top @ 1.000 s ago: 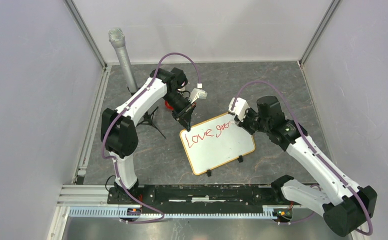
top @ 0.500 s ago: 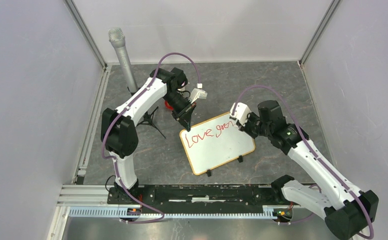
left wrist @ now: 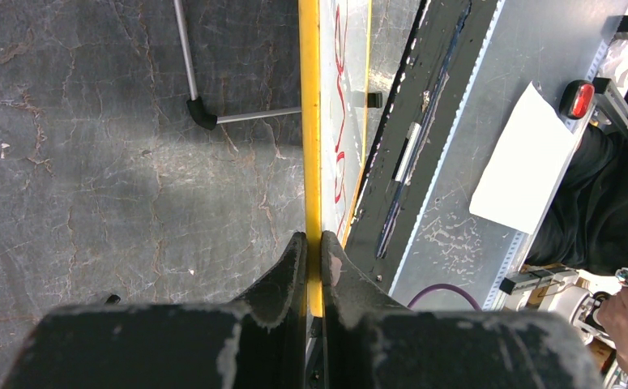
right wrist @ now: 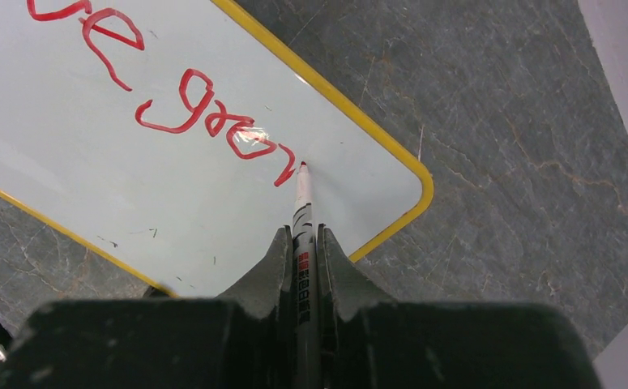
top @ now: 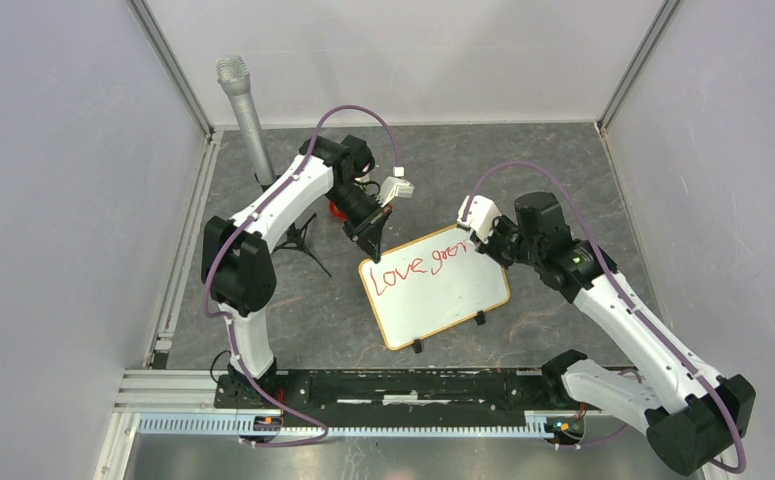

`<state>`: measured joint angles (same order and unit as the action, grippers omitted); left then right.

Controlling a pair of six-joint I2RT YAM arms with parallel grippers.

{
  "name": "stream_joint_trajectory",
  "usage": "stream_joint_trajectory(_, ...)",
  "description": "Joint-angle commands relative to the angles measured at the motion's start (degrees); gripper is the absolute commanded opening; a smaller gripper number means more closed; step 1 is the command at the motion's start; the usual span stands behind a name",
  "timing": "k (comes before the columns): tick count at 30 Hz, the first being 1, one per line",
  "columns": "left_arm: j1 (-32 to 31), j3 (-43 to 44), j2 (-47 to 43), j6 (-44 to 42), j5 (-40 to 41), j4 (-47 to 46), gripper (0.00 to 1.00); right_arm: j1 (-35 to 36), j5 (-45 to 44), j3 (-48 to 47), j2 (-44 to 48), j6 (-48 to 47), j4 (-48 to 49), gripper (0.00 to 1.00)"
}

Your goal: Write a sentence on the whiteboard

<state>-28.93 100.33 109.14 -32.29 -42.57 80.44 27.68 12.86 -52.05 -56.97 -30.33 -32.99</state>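
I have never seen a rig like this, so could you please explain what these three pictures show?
This is a robot: a left arm and a right arm, bolted at the near edge of a grey table. The wide picture comes from a fixed camera above and behind them. The other two come from a camera on each wrist, looking along its own gripper. On the table are a whiteboard and a grey pole on a tripod. The left gripper is shut on the whiteboard's frame. The right gripper holds a marker, its tip at the end of the red words, "Love" and the start of another.
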Motion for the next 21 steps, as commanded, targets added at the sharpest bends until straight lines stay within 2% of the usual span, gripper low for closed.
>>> stream_joint_trajectory(1, -0.5, 1.2, 0.5, -3.0, -1.7, 1.6, 0.03, -0.2, -0.9, -2.6, -0.4, -0.2, 2.1, 0.00)
stream_joint_trajectory(21, -0.5, 1.3, 0.7, -2.9, -1.9, 1.6, 0.03, -0.2, -2.6, 4.8, 3.5, -1.4, 0.2, 0.00)
